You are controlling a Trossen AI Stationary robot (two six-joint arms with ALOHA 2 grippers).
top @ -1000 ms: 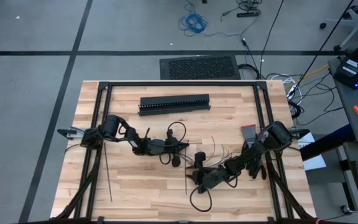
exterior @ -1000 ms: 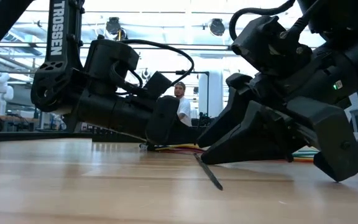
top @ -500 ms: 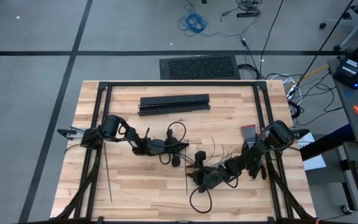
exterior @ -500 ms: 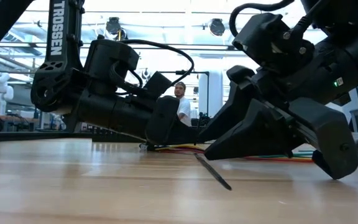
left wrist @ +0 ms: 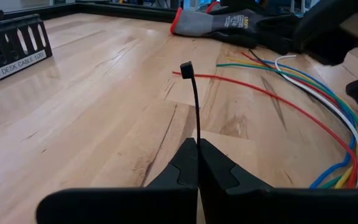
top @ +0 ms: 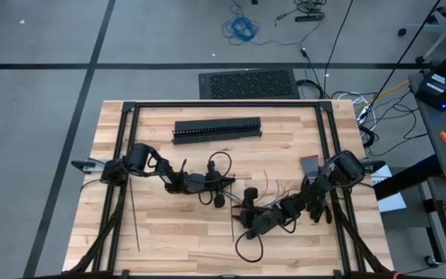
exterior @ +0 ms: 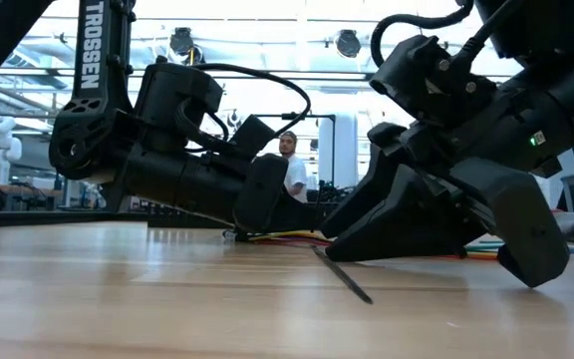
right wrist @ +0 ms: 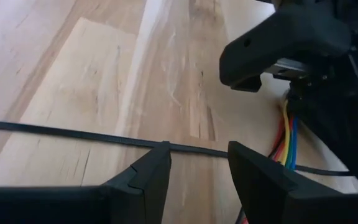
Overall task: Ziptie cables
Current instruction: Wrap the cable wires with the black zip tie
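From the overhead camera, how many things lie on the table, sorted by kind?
Seen from above:
zipties: 2
wire bundle: 1
slotted duct: 1
glove: 1
Total: 5

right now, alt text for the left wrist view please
The left tool, shut, pinches a thin black ziptie that stands up from its tips, square head on top. Beyond, on the wooden table, lie coloured cables, a grey glove and a black slotted duct.
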